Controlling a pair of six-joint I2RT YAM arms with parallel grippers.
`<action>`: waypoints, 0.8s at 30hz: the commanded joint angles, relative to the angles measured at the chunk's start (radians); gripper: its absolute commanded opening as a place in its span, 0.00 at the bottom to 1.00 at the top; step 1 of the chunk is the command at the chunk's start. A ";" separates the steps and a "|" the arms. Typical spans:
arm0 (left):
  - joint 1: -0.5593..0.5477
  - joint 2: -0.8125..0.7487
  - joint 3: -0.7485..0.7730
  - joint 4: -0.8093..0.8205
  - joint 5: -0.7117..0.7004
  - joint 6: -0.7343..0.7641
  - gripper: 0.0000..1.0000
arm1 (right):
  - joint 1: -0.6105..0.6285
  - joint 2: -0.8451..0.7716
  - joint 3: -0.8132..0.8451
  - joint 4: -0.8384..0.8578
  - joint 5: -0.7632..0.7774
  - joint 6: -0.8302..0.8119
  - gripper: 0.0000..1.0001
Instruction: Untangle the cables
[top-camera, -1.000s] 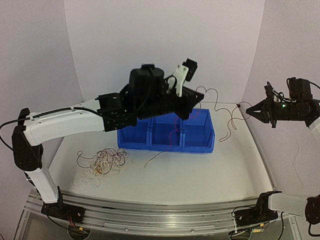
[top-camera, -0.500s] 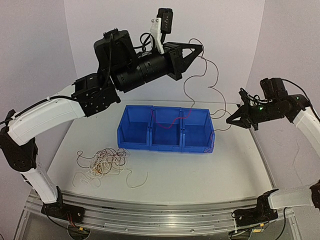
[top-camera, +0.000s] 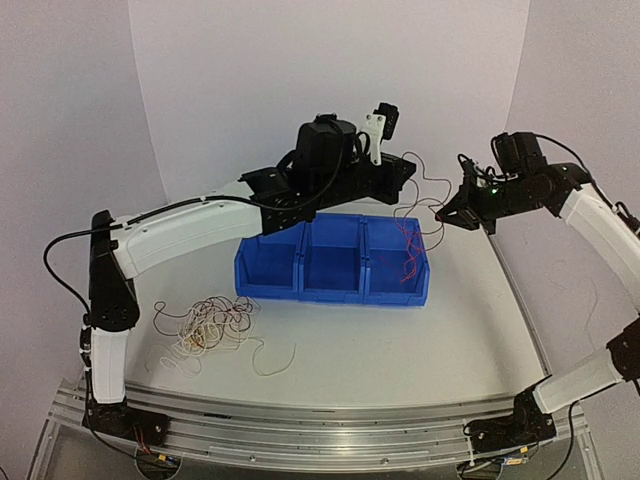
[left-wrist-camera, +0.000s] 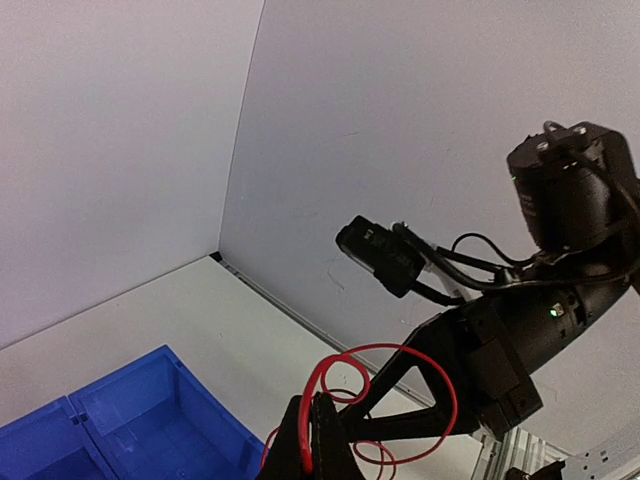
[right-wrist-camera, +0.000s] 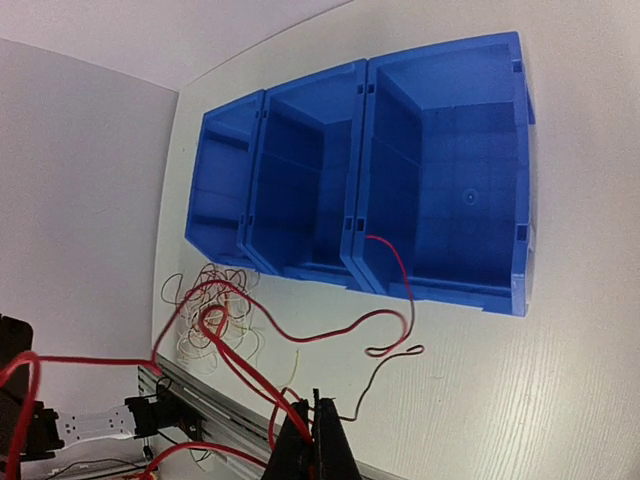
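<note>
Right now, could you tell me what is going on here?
The two arms hold one cable up between them. The left gripper and the right gripper are each shut on the same red cable, above the blue bins, and part of it hangs down at the right-hand bin. A tangle of other cables lies on the table left of the bins.

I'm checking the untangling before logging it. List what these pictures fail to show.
Top view: the red wire at the bins is too thin to trace end to end.
Left wrist view: the bottom edge cuts off the left gripper and the wire's loop.
Top view: strands in the pile are too fine to count.
</note>
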 joint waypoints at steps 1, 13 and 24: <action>0.023 0.086 0.117 0.004 0.085 -0.056 0.00 | 0.008 0.051 0.074 0.049 0.150 0.037 0.00; 0.150 0.281 0.208 -0.012 0.174 -0.178 0.00 | 0.007 0.289 0.186 0.069 0.224 0.001 0.00; 0.166 0.450 0.269 -0.082 0.081 -0.136 0.02 | 0.054 0.511 0.283 0.054 0.304 -0.052 0.00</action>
